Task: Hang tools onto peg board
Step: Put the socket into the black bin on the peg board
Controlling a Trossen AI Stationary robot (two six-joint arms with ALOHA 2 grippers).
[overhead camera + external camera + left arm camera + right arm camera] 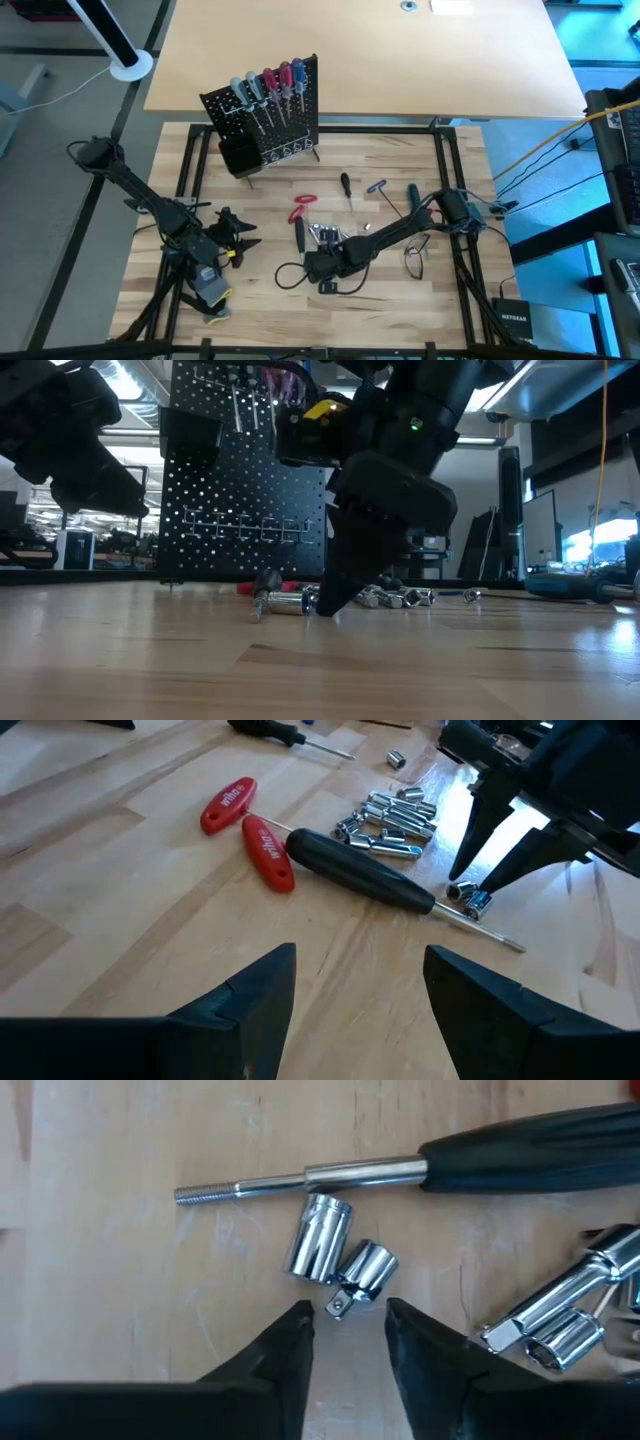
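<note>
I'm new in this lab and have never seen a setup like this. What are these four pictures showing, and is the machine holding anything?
It is a robot with two dark arms at a wooden table, each ending in a two-finger gripper. One picture looks straight down, one looks level across the tabletop, and two come from cameras on the wrists. The peg board already carries several screwdrivers. On the table lie red hex keys, a black-handled driver and a heap of silver sockets. The right gripper points down over two loose sockets, its fingers either side of one but gripping nothing yet. The left gripper waits open nearby, empty.
</note>
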